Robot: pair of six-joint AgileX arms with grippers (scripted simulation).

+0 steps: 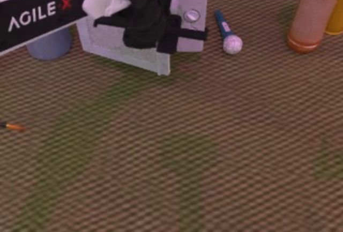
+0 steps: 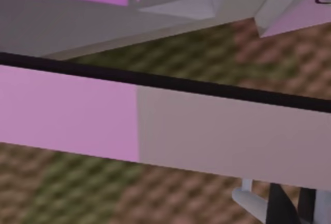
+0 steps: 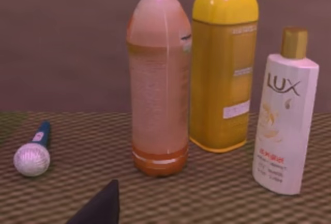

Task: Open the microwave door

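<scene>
The left arm is reaching over the microwave (image 1: 188, 7) at the far edge of the desk (image 1: 177, 157), left of centre, its black left claw (image 1: 166, 38) hanging right at the front of the box. The microwave door (image 1: 126, 50) is standing swung out from the body — its free edge is pointing toward the near side, hinged on the left. Whether the claw's fingers are pinching the door or parted I cannot tell; the arm's bulk is covering them. One silver knob (image 1: 191, 15) is showing on the front panel beside the claw. From the left wrist, pale lavender panels are filling the view with woven mat behind them.

Just right of the microwave a small blue microphone (image 1: 228, 34) is lying flat. Further right an orange bottle (image 1: 313, 12) is standing upright, with a yellow bottle (image 3: 223, 63) just behind it and a white Lux bottle (image 3: 284, 120) nearby. A blue cup (image 1: 49, 43) is sitting left of the microwave, half under the arm. The right arm is out of the top view — only a dark tip of the right claw (image 3: 101, 206) is showing from its own wrist.
</scene>
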